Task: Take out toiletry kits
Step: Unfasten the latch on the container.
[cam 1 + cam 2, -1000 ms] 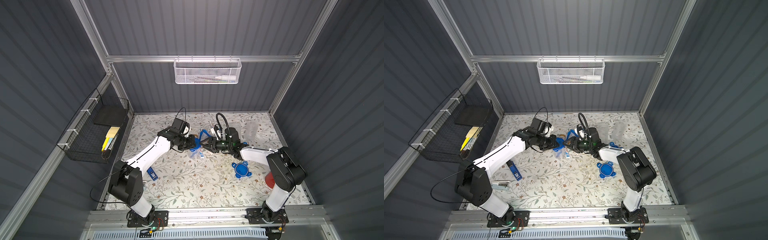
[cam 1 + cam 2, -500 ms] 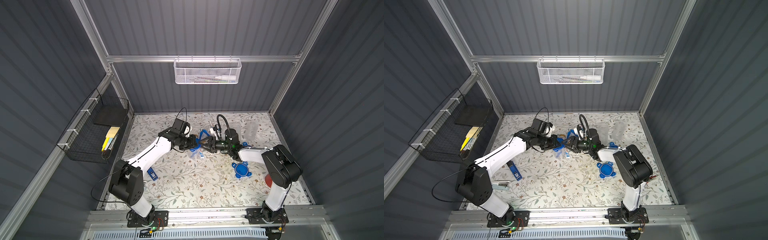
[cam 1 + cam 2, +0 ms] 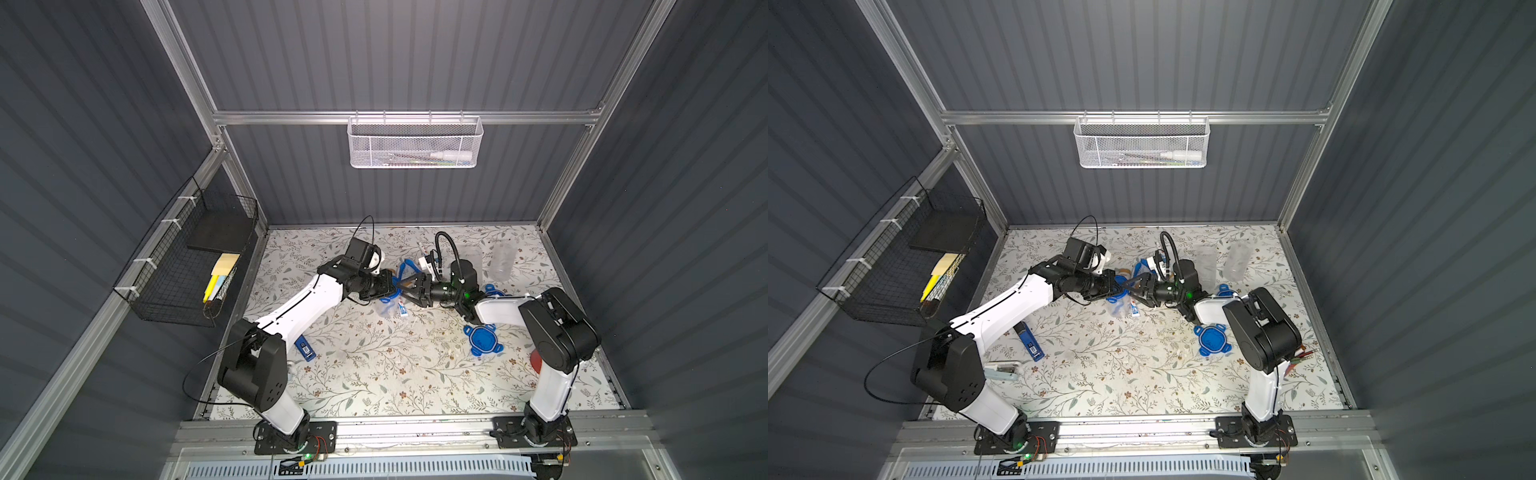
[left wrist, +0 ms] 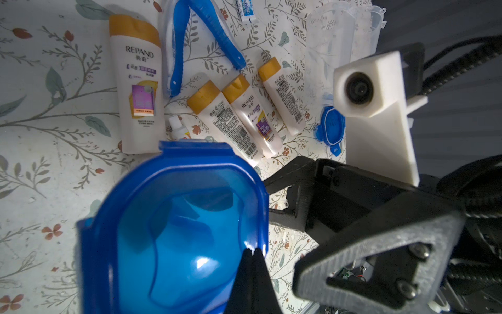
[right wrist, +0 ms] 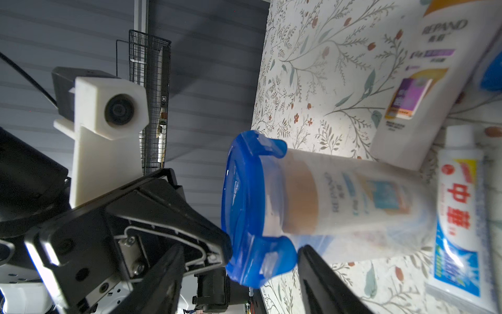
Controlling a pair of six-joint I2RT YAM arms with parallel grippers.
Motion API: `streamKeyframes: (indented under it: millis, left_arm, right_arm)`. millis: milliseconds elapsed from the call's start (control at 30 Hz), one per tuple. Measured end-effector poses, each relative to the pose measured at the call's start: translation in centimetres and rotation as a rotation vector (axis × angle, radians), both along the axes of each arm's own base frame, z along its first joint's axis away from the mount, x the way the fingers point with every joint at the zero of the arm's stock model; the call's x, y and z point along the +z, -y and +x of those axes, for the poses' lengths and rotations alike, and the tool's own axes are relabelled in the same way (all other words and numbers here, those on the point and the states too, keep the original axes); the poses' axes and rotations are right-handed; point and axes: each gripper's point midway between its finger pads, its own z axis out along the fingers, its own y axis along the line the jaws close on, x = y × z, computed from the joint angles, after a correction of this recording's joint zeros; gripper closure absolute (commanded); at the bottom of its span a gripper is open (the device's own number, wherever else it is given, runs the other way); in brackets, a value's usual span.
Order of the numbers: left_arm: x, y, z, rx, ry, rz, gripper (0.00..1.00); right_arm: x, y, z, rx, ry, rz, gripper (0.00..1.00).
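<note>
A clear jar (image 5: 353,201) with a blue clip lid (image 5: 244,206) lies on its side, a tan-capped cream bottle inside it. My left gripper (image 4: 252,251) is shut, its tips against the lid's rim (image 4: 173,231). My right gripper (image 5: 239,274) is open, its fingers either side of one lid clip. Both grippers meet at mid-table in both top views, left (image 3: 392,286) and right (image 3: 405,291). Loose kit items lie on the table: cream bottles (image 4: 225,122), a bigger bottle (image 4: 138,89), blue toothbrushes (image 4: 176,54) and a toothpaste tube (image 5: 459,217).
A loose blue lid (image 3: 482,340) lies to the front right, another (image 4: 330,127) near the bottles. Empty clear jars (image 3: 503,259) stand at the back right. A dark-blue gadget (image 3: 304,349) lies by the left arm. A wire basket (image 3: 187,266) hangs on the left wall, a white one (image 3: 415,141) at the back.
My right gripper has crept left toward the jar's lid and its jaws have widened a little. The left arm has stayed put.
</note>
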Motion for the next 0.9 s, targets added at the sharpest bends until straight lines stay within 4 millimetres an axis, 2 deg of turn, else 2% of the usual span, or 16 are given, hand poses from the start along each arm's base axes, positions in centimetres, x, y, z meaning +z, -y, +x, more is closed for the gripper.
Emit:
streamKeyframes:
  millis: [600, 900]
  left_arm:
    - [-0.15, -0.18, 0.13, 0.01, 0.005, 0.016, 1.0]
    - [-0.22, -0.25, 0.45, 0.016, 0.017, 0.011, 1.0]
  right_arm:
    - [0.28, -0.08, 0.08, -0.007, -0.008, 0.054, 0.32]
    - [0.36, 0.12, -0.5, -0.006, -0.013, 0.057, 0.32]
